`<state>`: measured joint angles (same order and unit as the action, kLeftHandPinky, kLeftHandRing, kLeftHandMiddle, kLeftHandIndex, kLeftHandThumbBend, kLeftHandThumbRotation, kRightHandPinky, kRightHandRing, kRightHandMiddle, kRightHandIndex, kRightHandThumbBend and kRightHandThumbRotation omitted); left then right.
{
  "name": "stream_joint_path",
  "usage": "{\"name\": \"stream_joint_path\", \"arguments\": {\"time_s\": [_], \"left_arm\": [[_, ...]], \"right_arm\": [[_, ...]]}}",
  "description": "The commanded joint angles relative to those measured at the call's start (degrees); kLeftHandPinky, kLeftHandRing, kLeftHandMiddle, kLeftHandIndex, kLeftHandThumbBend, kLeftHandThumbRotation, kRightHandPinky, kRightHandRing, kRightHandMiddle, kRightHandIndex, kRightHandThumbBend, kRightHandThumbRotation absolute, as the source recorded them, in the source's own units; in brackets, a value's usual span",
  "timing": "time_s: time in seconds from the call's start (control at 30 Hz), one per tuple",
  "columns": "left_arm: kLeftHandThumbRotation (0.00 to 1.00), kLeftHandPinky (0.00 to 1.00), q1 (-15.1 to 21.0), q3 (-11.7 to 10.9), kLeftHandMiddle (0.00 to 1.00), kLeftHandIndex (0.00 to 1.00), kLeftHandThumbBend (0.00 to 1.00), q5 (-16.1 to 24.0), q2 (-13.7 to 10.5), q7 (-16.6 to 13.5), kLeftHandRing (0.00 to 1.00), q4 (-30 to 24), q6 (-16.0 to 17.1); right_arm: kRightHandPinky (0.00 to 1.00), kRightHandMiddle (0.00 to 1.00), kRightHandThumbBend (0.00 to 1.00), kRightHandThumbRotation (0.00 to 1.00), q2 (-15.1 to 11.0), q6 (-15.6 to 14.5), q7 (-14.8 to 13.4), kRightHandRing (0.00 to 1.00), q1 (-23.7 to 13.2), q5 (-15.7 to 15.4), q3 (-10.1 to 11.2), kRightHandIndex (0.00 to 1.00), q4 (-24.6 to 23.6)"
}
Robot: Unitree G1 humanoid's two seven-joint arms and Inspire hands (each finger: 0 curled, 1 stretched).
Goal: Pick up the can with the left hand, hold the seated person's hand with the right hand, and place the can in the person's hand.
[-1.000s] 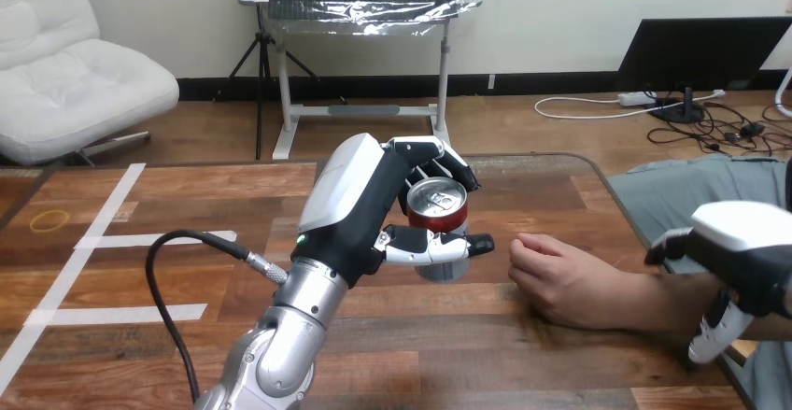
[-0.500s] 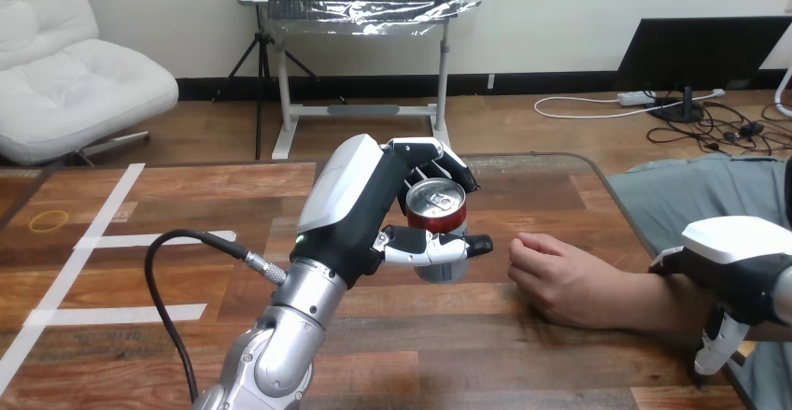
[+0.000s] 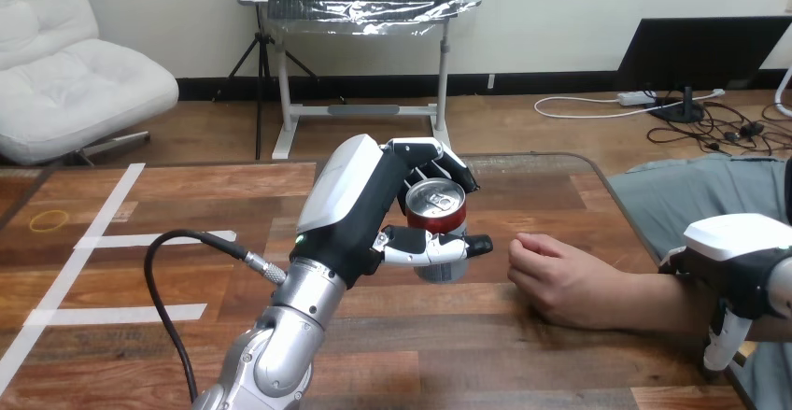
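The robot's left hand (image 3: 360,206) is closed round the red metal can (image 3: 435,219) with its silver lid. The fingers wrap the far side and the thumb crosses the near side, so the can stands upright inside the grip. It seems to be lifted off the wooden table (image 3: 523,363), though the thumb hides part of its base, so I would not swear to it. By that reading the pick-up is done.

The person's hand (image 3: 558,279) lies on the table just to the right of the left hand's thumb tip. It is apart from the can, knuckles up and loosely curled. The robot's right hand (image 3: 742,253) sits further right, over the person's forearm (image 3: 654,300) and well back from the person's hand. It is mostly open, but I cannot tell whether it touches the forearm at all.

The step in hand looks to be the second one, taking the person's hand with the right hand, and it is not yet done. The next move calls for the right hand to travel leftward along the forearm and close round the hand or wrist. The curled palm would then need to be turned up and opened. After that the left hand can carry the can rightward, keep it upright, and set it into the palm before letting go.
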<state>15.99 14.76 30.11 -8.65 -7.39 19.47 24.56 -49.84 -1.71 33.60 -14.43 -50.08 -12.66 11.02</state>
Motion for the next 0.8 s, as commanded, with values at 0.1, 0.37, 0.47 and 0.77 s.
{"name": "stream_joint_path", "arguments": {"time_s": [0.1, 0.37, 0.47, 0.77], "left_arm": [[0.00, 0.34, 3.1, -0.9, 0.46, 0.50, 0.61, -0.7, -0.3, -0.4, 0.40, -4.3, 0.5], [0.00, 0.34, 2.9, -1.0, 0.46, 0.50, 0.61, -0.8, -0.3, -0.3, 0.40, -4.4, 0.5], [0.00, 0.34, 2.8, -1.0, 0.46, 0.50, 0.61, -0.8, -0.3, -0.3, 0.40, -4.5, 0.3], [0.00, 0.34, 2.5, -1.0, 0.46, 0.50, 0.62, -0.7, -0.3, -0.3, 0.40, -4.7, 0.1]], "right_arm": [[0.86, 0.89, 0.79, 0.13, 1.0, -0.7, -1.7, 0.89, -6.1, -1.5, -1.9, 0.86, 2.6], [0.84, 0.90, 0.78, 0.15, 2.2, -1.6, -1.8, 0.89, -8.3, -3.0, -4.2, 0.87, 6.7], [0.85, 0.90, 0.77, 0.16, 2.8, -2.2, -1.9, 0.89, -9.1, -3.0, -4.7, 0.87, 8.2], [0.78, 0.89, 0.74, 0.15, 3.7, -2.6, -2.9, 0.87, -10.5, -3.2, -6.6, 0.86, 11.0]]}}
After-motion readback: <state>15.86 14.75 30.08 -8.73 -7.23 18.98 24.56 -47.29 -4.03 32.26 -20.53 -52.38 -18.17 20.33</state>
